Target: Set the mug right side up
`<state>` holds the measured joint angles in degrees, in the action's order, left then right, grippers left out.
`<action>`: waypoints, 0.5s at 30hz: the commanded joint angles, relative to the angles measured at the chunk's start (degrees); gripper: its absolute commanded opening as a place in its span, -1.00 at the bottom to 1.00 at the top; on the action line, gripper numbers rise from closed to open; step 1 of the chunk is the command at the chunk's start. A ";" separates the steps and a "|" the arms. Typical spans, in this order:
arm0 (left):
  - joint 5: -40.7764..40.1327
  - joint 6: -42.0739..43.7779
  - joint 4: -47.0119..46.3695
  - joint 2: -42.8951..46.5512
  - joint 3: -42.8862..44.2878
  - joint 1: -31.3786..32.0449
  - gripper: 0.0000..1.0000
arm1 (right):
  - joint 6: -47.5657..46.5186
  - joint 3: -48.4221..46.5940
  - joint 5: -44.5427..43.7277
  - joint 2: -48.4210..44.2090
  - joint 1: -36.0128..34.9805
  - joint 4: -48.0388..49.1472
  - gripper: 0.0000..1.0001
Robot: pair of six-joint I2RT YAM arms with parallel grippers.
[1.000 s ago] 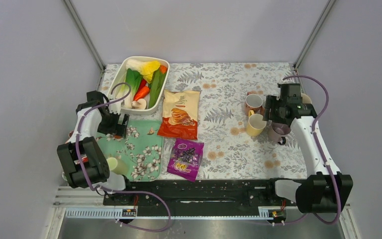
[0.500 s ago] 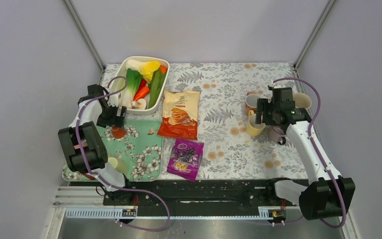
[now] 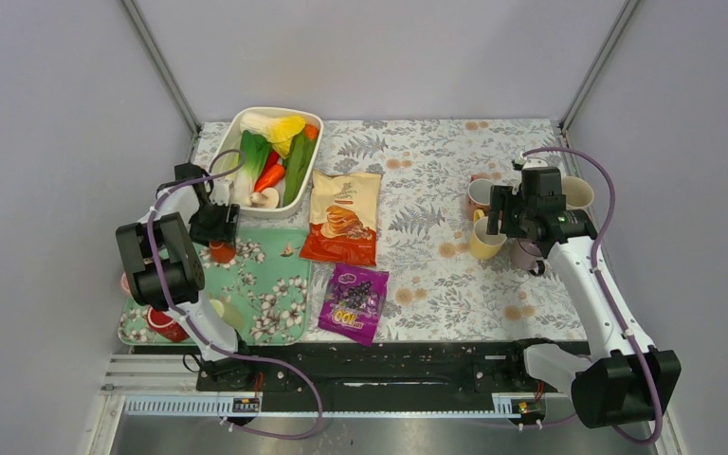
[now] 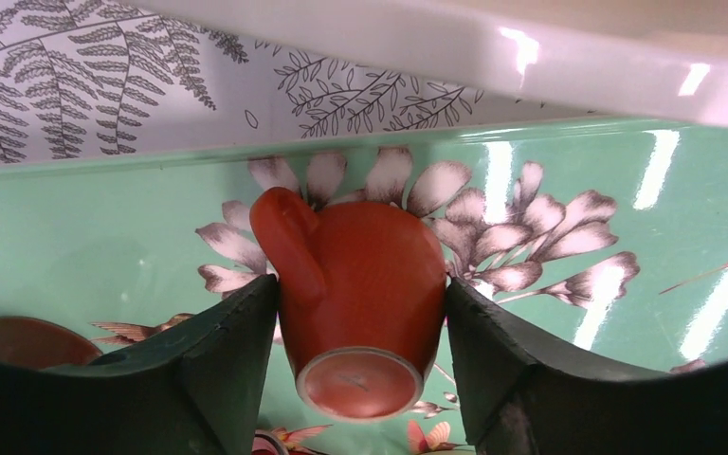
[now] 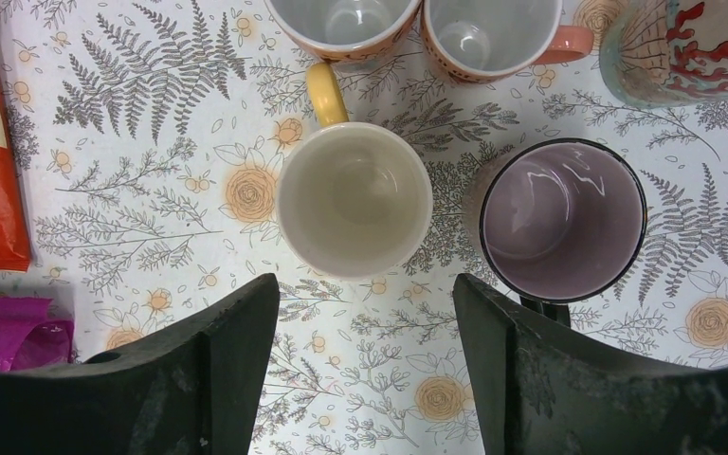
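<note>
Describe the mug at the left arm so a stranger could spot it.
Start at the green floral tray at the near left of the table. At its far edge, beside the white vegetable tub, a small red mug sits inside the left gripper. Unlike the yellow mug opposite, its base faces up.

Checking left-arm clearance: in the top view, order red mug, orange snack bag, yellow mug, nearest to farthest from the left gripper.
1. red mug, held in the left gripper
2. orange snack bag, mid-table
3. yellow mug, right side
</note>
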<state>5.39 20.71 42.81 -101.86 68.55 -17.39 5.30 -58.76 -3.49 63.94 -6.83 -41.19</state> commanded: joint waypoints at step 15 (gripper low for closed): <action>10.87 0.33 3.81 10.63 -3.20 0.35 -1.00 | 0.03 0.05 2.88 -3.86 -2.03 2.22 0.54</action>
<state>9.93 20.75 44.73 -97.51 65.32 -17.37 5.28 -58.76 -2.87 63.31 -7.66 -41.15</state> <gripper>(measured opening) 0.649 0.769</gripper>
